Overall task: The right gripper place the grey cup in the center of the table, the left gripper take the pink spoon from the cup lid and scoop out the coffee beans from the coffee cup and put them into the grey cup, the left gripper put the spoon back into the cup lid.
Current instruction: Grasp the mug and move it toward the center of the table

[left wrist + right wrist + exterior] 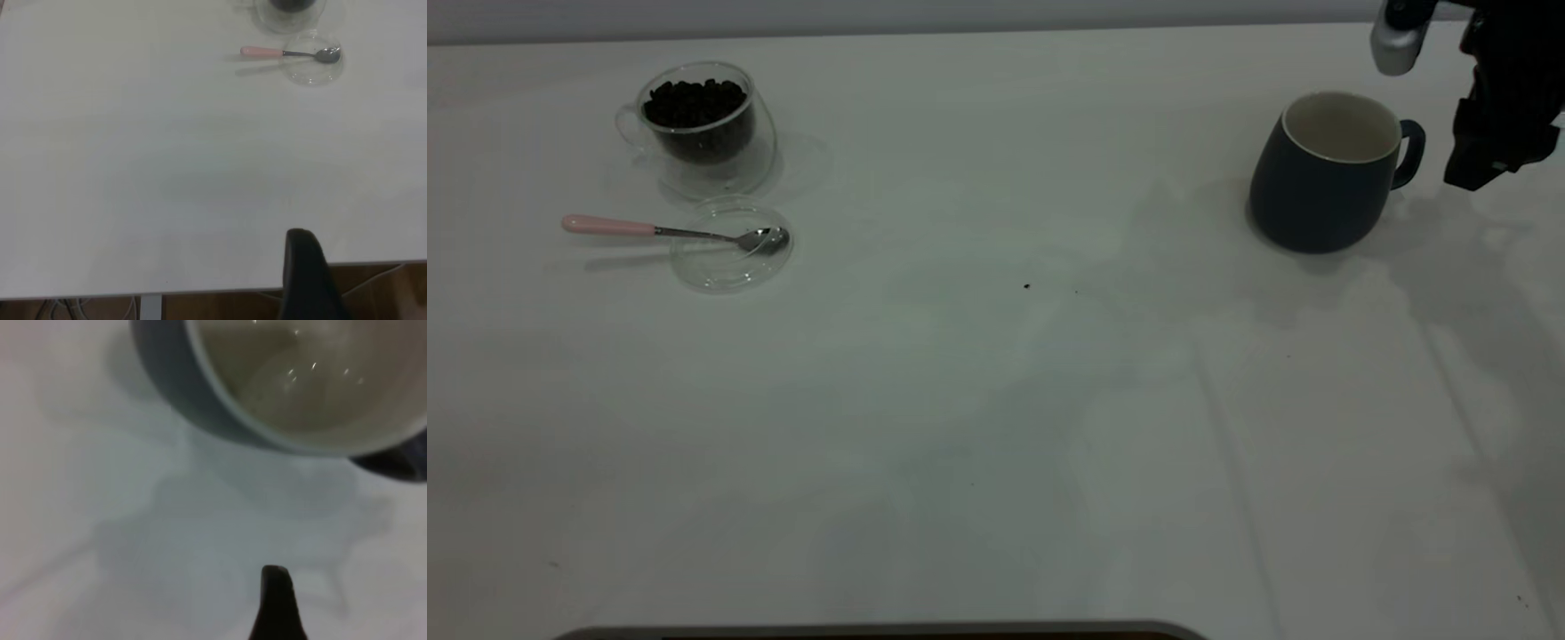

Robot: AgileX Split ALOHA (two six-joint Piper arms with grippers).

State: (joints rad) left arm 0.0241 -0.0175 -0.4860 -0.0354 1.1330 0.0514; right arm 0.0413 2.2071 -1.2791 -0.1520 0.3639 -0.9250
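— White table [996, 427] all across. What sits far to the left of the right gripper [1489, 164]?

— Glass coffee cup [703, 124] full of coffee beans [694, 102]; just in front of it the cup lid [731, 244], the pink spoon [667, 231] resting with its bowl in the lid and its handle sticking out over the table.

— And close to that gripper?

— Grey cup [1325, 173] stands upright just left of it, handle turned toward it, apart.

— Clenched or released?

— Can't tell. Same for the left gripper [303, 280], hanging at the table edge, well away from the spoon.
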